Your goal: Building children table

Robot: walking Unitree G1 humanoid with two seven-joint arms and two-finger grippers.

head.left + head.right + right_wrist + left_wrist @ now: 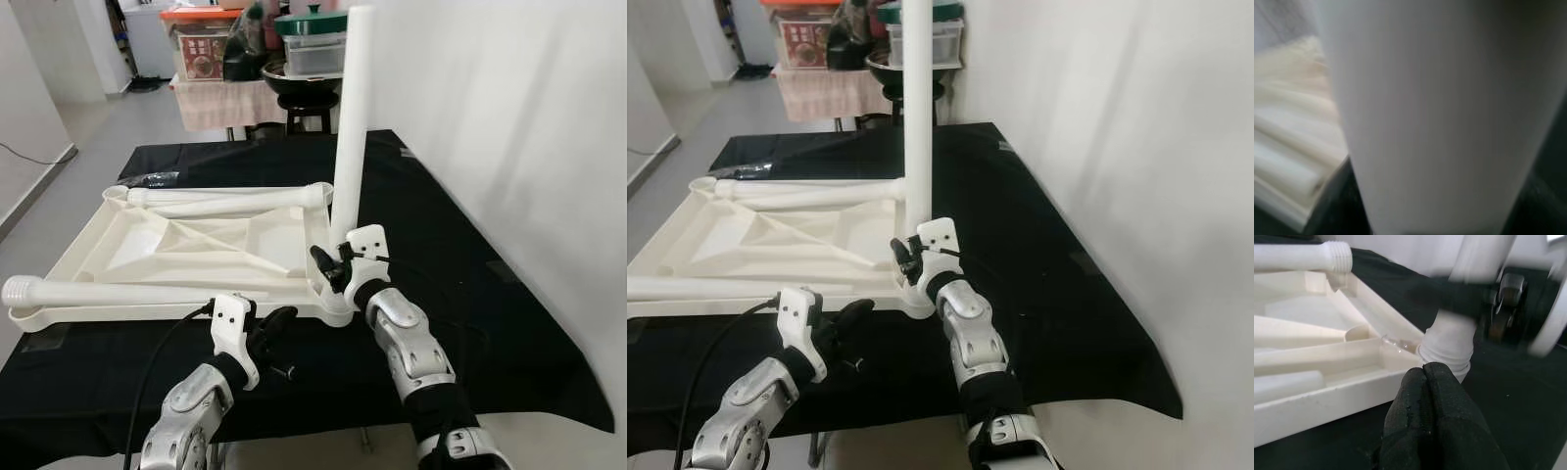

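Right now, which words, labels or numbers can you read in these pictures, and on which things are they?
No text is readable.
The red label on the storage box behind the black table bears print, too small and blurred to read.
The white tabletop and upright leg show no markings.

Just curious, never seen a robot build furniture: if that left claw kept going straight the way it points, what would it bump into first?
Probably the right gripper's fingers, or the upright white leg they hold, above the socket; the shut left gripper points that way.
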